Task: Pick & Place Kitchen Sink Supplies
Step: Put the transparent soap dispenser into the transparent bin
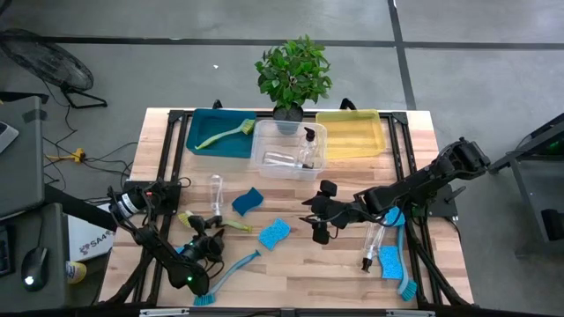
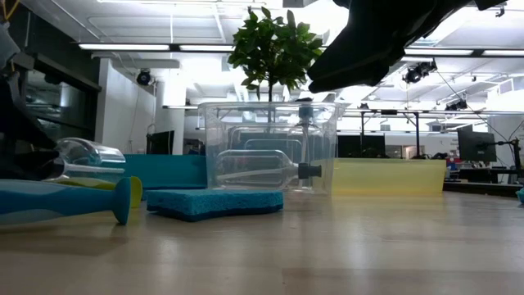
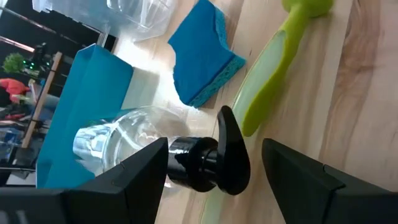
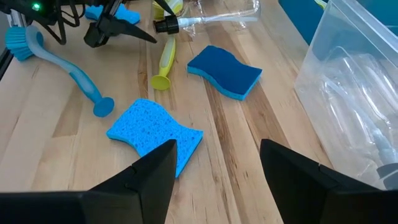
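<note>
The left gripper [image 1: 204,244] sits at lower left of the high view, its fingers spread wide either side of the black pump [image 3: 217,158] of a clear bottle [image 1: 215,195] that lies on the table [image 1: 300,273]; the fingers do not touch it. A yellow-green brush [image 1: 210,223] lies just beside that bottle, and a dark blue sponge [image 1: 248,201] rests right of it. A lighter sponge [image 1: 274,233] lies near the frame's centre, and a blue brush [image 1: 226,280] lies below the left gripper.

The right gripper [image 1: 319,220] hovers just right of centre, fingers wide apart and holding nothing, above bare wood near the lighter sponge.

At lower right lie another bottle [image 1: 374,240], a third sponge [image 1: 389,261] and a second blue brush [image 1: 406,261], close together.

Along the top, the teal bin [image 1: 198,141] holds a yellow-green brush [image 1: 226,134], the clear bin [image 1: 264,163] holds two bottles [image 1: 295,154], and the yellow bin [image 1: 351,134] stands right of it. A plant [image 1: 293,75] stands behind the bins.
</note>
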